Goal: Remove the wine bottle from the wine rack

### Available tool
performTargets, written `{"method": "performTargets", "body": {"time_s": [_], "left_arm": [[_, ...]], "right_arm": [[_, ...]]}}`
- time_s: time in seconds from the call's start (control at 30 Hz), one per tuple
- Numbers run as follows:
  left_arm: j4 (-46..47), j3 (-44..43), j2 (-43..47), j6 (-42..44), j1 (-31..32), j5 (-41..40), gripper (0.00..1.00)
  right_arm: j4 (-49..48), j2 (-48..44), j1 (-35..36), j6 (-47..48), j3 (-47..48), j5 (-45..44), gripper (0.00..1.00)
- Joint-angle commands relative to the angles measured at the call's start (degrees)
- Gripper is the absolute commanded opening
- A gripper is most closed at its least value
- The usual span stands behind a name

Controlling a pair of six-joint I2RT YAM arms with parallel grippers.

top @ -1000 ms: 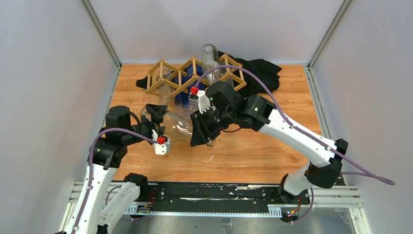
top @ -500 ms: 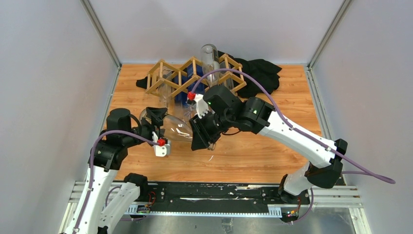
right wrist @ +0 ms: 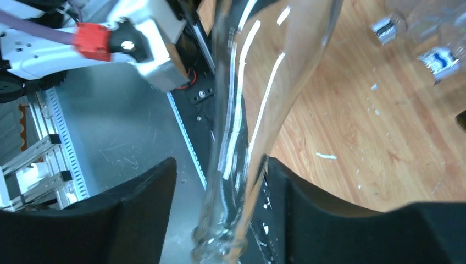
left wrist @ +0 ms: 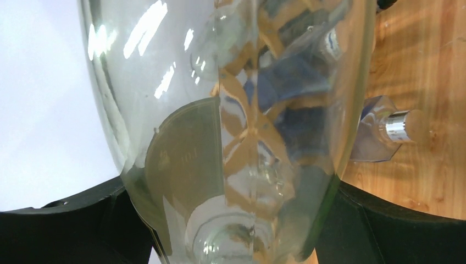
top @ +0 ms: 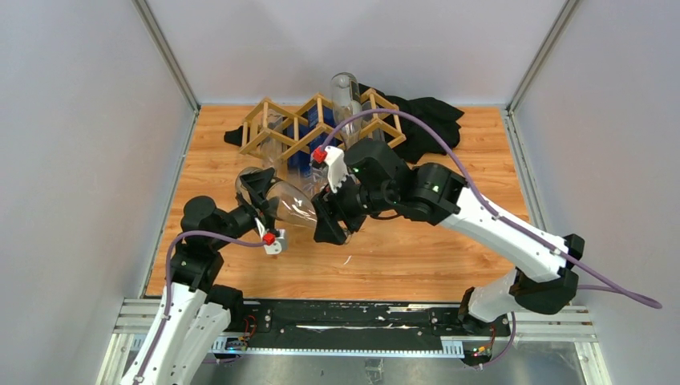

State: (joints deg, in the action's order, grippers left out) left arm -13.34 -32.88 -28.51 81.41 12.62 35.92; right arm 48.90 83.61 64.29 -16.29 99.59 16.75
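A clear glass wine bottle (top: 287,205) hangs in front of the light wooden wine rack (top: 273,120), free of its cells. My left gripper (top: 258,192) is shut on the bottle's wide body, which fills the left wrist view (left wrist: 236,110), with the black jaws (left wrist: 231,220) pressed on both sides. My right gripper (top: 333,223) is around the bottle's neck (right wrist: 258,110). In the right wrist view the right gripper (right wrist: 220,214) stands open: the neck lies against one finger (right wrist: 329,214), with a gap to the other finger (right wrist: 137,209).
Other clear bottles stay in the rack, one sticking up at the back (top: 346,90) and one on the left (top: 277,144). Silver-capped bottle necks show nearby (right wrist: 384,27) (left wrist: 404,125). A black cloth (top: 429,120) lies behind the rack at right.
My left arm has pushed forward and tilted, turning the bottle's base up toward the rack. My right gripper has opened wider around the neck.
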Motion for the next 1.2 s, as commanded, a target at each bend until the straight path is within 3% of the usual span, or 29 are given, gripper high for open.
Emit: {"method": "performTargets", "body": {"time_s": [0.0, 0.07, 0.17, 0.43, 0.8, 1.17], "left_arm": [[17.1, -0.3, 1.6, -1.2, 0.3, -1.6, 0.0], [17.9, -0.2, 1.6, -1.6, 0.3, -2.2, 0.0], [18.5, -0.9, 1.6, -4.2, 0.3, -3.3, 0.0], [18.5, -4.2, 1.3, -19.5, 0.3, -5.2, 0.0], [17.7, -8.6, 0.4, -44.6, 0.3, -8.9, 0.0], [7.2, -16.2, -1.1, -63.1, 0.3, 1.4, 0.0]], "right_arm": [[-5.3, -4.5, 1.0, 2.7, 1.5, 0.0, 0.73], [-5.2, -4.7, 1.0, 3.2, 2.1, -1.2, 0.87], [-5.2, -5.7, 1.0, 4.3, 3.4, -4.7, 0.92], [-7.6, -8.5, 0.9, 7.3, 9.2, -12.9, 0.95], [-16.7, -12.9, 0.8, 8.5, 7.5, -13.9, 0.97], [-24.5, -6.1, 0.8, 10.7, 9.1, -8.2, 0.98]]}}
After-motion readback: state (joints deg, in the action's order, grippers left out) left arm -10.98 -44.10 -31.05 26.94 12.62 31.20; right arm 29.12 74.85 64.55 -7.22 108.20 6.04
